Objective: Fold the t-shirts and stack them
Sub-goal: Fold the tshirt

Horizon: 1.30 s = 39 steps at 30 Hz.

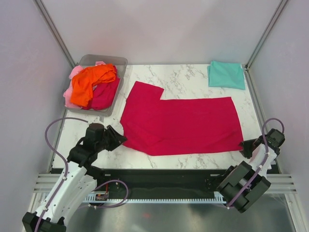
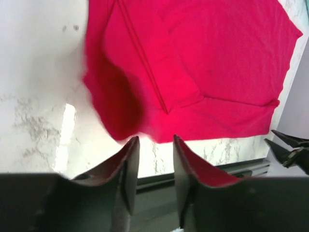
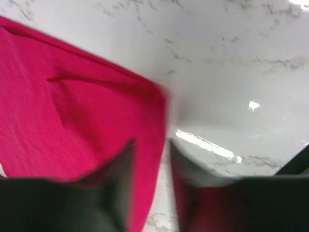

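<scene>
Cloth of soft crimson-magenta t-shirt [image 1: 183, 123] looks limp, light: pinch its near corners; left gripper [image 2: 154, 139], right gripper [image 3: 150, 142] both part-open, empty.

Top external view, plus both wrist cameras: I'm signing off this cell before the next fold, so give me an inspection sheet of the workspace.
Surface: white marble table.
Job's things: crimson t-shirt folded in half lengthwise at centre; teal t-shirt folded, far right corner; orange t-shirt and pale pink t-shirt heaped in clear bin, far left.
Clutter: nothing seen.
Grippers: left gripper open at the crimson shirt's near left corner; right gripper open at its near right corner.
Cables: purple cables loop beside each arm.
Surroundings: pale walls.
</scene>
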Available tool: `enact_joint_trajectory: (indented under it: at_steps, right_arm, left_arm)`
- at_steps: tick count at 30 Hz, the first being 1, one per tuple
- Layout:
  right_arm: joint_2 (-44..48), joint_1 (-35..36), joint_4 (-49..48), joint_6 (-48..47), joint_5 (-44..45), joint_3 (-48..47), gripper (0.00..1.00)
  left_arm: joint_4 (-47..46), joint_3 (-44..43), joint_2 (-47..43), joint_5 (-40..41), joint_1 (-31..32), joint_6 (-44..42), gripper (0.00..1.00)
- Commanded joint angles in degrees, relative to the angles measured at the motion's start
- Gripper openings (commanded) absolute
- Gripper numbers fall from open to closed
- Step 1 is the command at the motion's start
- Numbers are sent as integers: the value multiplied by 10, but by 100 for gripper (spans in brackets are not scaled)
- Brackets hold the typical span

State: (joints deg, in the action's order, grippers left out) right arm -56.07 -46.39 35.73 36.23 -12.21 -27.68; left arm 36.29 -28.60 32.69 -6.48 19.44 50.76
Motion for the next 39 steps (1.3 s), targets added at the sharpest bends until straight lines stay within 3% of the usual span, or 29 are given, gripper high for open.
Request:
enact_joint_trajectory:
  at_steps: [1, 4, 7, 11, 15, 16, 18, 21, 27, 28, 31, 34, 39]
  right_arm:
    - [12, -36, 29, 2, -28, 8, 54]
    - [18, -82, 47, -15, -39, -6, 85]
    - [2, -90, 48, -23, -54, -21, 87]
    - [-4, -88, 10, -14, -113, -25, 89]
    - [17, -53, -36, -5, -88, -45, 89]
    - [21, -15, -45, 2, -76, -53, 90]
    - [21, 33, -61, 8, -29, -88, 92]
    - [2, 125, -68, 1, 0, -136, 93]
    - [-17, 162, -63, -69, -85, -196, 91]
    - [-11, 183, -52, -73, -71, -205, 91]
    - [29, 225, -49, -63, -66, -202, 91]
    - [63, 239, -55, -59, -72, -192, 92]
    - [64, 261, -47, -64, -82, -193, 92]
  left_arm:
    - [55, 7, -16, -28, 2, 53, 43]
    - [95, -27, -23, -43, 2, 44, 60]
    - [144, -99, -31, 0, 2, -16, 63]
    - [76, -175, 50, 41, 2, -125, 62]
    - [25, -295, 277, 57, 6, -208, 60]
    - [15, -351, 361, 63, 8, -238, 60]
    - [-1, -419, 439, 98, 8, -283, 58]
    - [-2, -620, 616, 96, 7, -344, 57]
    - [44, -912, 935, 96, -15, -406, 52]
    - [55, -989, 972, 89, -23, -412, 52]
    - [59, -1093, 1070, 72, -39, -417, 53]
    - [52, -1134, 1127, 67, -51, -412, 55]
    - [26, -1122, 1159, 74, -61, -407, 56]
